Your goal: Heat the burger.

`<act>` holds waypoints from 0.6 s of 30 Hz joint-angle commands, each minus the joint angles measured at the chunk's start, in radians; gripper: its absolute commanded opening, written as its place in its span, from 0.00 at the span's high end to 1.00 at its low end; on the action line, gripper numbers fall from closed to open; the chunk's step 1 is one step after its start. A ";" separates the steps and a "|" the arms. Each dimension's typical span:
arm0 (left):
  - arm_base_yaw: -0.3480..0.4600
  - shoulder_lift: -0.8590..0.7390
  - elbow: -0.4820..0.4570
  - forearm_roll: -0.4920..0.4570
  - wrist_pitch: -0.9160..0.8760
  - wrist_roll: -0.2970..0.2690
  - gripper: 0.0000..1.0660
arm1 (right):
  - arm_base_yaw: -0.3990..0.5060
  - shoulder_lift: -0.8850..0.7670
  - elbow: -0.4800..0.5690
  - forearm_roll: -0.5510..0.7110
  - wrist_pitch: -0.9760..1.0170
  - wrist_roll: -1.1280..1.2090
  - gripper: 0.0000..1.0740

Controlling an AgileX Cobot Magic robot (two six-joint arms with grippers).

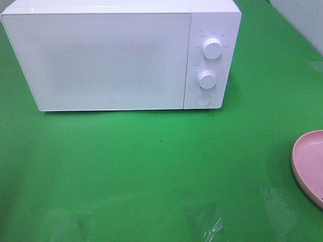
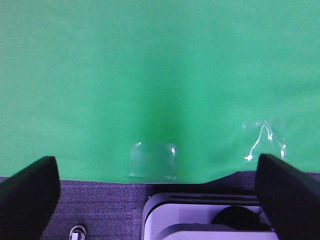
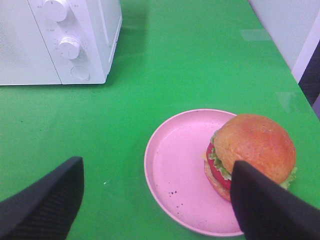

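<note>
The burger (image 3: 250, 152) sits just ahead of the right gripper (image 3: 155, 200), off-centre toward one finger (image 3: 270, 205) of its spread, empty jaws, while the left gripper (image 2: 160, 195), also wide open, holds nothing.

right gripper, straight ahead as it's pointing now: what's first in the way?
Likely the pink plate. The open right gripper points down at it, with the burger just behind one finger. Depth is unclear, so that finger may meet the bun first.

No legible text; microwave (image 1: 116, 55) markings unreadable.

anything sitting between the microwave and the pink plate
Nothing: in the right wrist view only bare green table cover separates the microwave from the pink plate.
</note>
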 commanded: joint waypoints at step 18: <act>0.001 -0.444 0.144 0.036 -0.045 -0.002 0.07 | -0.006 -0.025 0.001 0.005 -0.007 -0.008 0.29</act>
